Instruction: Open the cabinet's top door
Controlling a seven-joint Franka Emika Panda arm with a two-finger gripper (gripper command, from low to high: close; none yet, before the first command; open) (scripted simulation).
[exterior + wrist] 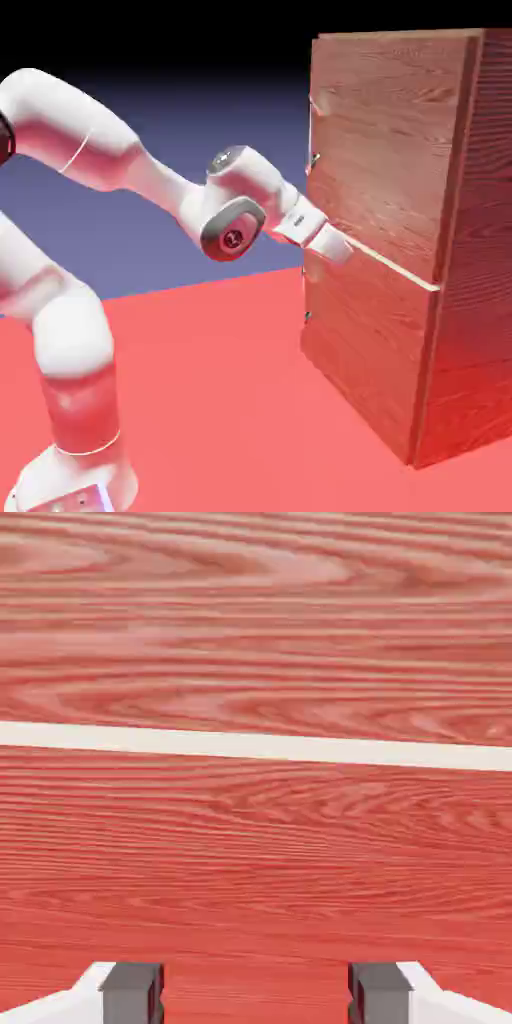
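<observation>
Inspected at the cabinet [400, 240]: tall reddish-brown wood-grain box standing on the red counter [220, 400] at the exterior view's right, front face turned toward the arm. Top door [385, 150] noted as the larger upper panel, lying flush with the cabinet front, closed; small silver handle [313, 158] visible near its left edge. Pale seam [400, 268] separating upper panel from the shorter lower panel [365, 350]. End effector [338, 250] found tilted downward, pointed at the cabinet front, right at the seam and below the handle; contact with the wood not determinable. In the hand view, wood grain filling the picture, pale seam [256, 745] crossing it horizontally, handle out of sight. Grey fingertips [131, 990] set well apart at the bottom edge, jaws open, nothing but wood showing between them, nothing gripped.
</observation>
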